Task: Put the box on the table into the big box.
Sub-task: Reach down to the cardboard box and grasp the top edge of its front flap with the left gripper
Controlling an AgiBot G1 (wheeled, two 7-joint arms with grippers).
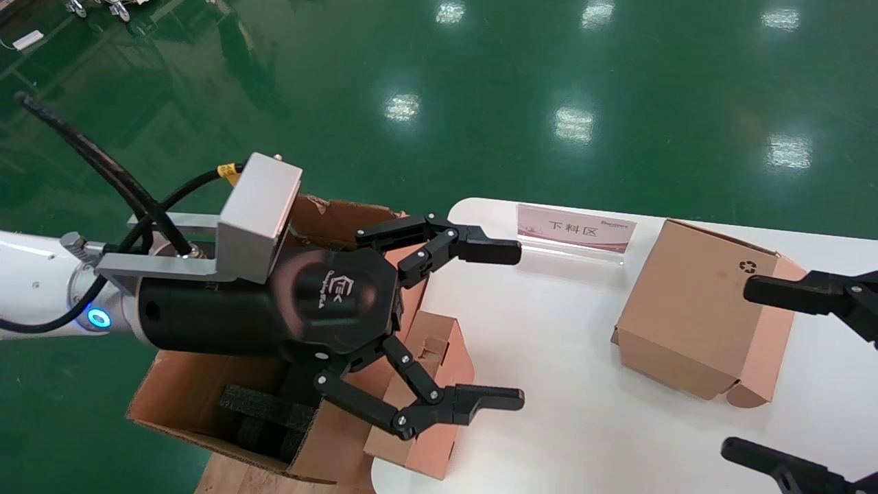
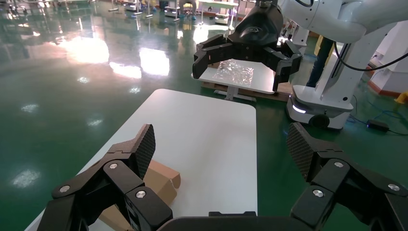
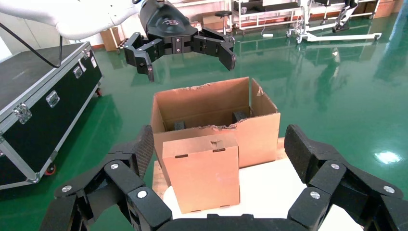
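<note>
Gleaming green floor (image 1: 480, 82), white table (image 1: 562, 384), left end effector (image 1: 511, 326) spread above box (image 1: 429, 384).

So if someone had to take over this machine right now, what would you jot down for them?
Left end effector: open, empty, in the air over the table's left end beside the big box.
Right end effector: open, empty, at the table's right end near a squarer carton.
The box: standing on the table at its left edge, against the big box.
Done: nothing yet.
Left: grasp the box, lift it, lower it into the big box.
</note>
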